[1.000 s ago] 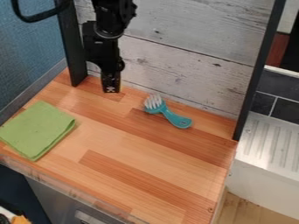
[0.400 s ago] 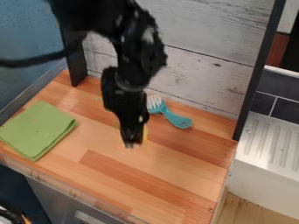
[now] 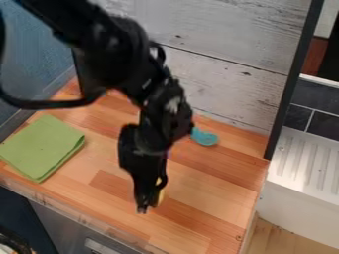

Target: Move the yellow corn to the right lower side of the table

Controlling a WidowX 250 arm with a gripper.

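Camera view: my gripper [image 3: 145,205] holds the yellow corn [image 3: 160,197]. I judge this the carrying step; next needs lower right of table [image 3: 215,203], then careful release.

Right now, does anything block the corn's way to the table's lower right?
Nothing visible does. The corn is in the gripper; the cloth lies left and the brush farther back, outside that path.

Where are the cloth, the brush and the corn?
Cloth [image 3: 43,148]: camera view, middle of its upper face.
Brush [image 3: 205,138]: camera view, wide end of its handle.
Corn [image 3: 161,197]: camera view, yellow strip showing beside the gripper [image 3: 147,205].
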